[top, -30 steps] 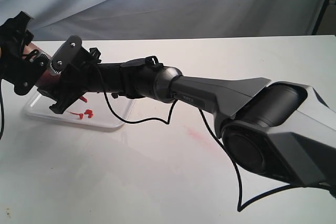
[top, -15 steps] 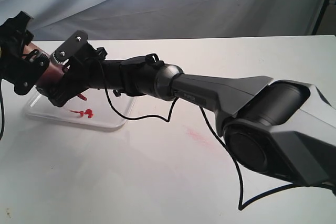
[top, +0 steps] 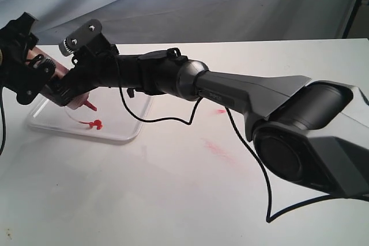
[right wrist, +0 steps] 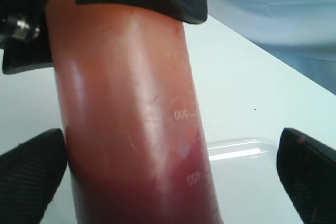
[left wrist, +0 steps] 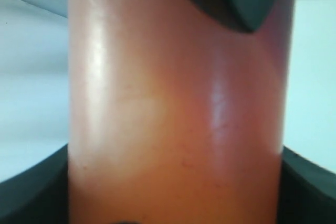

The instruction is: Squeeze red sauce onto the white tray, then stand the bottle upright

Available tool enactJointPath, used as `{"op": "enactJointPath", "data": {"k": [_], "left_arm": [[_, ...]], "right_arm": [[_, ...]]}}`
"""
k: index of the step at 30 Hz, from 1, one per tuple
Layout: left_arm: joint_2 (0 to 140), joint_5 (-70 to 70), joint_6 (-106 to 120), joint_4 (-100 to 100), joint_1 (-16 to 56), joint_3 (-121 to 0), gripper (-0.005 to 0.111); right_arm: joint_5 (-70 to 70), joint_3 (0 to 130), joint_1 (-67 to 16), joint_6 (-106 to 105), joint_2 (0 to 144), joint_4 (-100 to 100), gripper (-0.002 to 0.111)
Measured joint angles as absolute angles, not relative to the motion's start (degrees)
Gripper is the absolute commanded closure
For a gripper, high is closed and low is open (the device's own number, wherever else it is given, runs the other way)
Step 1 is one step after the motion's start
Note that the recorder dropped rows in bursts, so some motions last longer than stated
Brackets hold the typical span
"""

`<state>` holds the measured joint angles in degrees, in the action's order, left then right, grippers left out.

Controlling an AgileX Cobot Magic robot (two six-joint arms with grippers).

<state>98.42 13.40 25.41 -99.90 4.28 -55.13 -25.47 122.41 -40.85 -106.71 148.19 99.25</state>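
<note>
The left gripper [left wrist: 170, 192] is clamping the bottle [left wrist: 173, 108], tilted nozzle-down over the red sauce [top: 94, 124] on the white tray [top: 124, 133], while the right gripper [right wrist: 170, 177] is straddling it with jaws wide; probably soft, slick and light, it is calling for a gentle mid-body hold.

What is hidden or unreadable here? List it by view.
Left wrist view: translucent orange-red squeeze bottle fills the frame, hiding the white plastic tray and red sauce blobs.
Exterior view: black right gripper covers most of the bottle.
Right wrist view: pointed red nozzle cut off at the edge.
</note>
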Motion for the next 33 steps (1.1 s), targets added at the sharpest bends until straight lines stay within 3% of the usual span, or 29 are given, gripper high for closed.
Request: {"op": "enactJointPath", "data": {"k": [33], "left_arm": [[98.4, 15.9, 27.8, -99.9, 4.3, -55.1, 0.107]], "right_arm": [[-27.3, 122.4, -40.4, -106.6, 148.2, 99.7, 0.003]]}}
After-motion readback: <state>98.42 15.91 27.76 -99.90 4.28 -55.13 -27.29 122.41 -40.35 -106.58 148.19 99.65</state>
